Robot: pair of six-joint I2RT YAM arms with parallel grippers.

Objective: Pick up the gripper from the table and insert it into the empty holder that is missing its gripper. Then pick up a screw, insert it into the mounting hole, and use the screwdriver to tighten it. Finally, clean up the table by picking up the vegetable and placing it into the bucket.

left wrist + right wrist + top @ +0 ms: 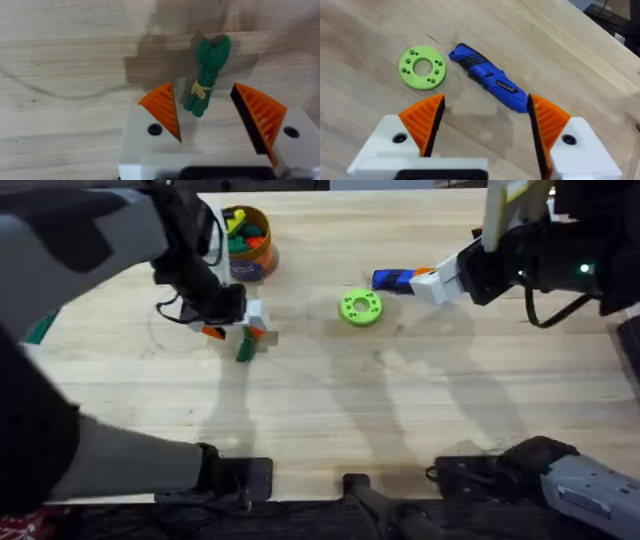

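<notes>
Pale grained wood, the table (330,410) carries the orange bucket (247,242) left of centre. Nearby the left gripper (206,116) hangs spread wide over the vegetable (206,75), which lies flat between its pads. Rightward sit a lime-green ring (360,307) and the screwdriver (489,78), with the right gripper (485,120) wide above it.

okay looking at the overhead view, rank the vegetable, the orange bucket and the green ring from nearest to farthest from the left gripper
1. Vegetable: right at the left gripper, just below it.
2. Bucket: behind it, toward the table's far edge.
3. Green ring: off toward the table's middle.
</notes>
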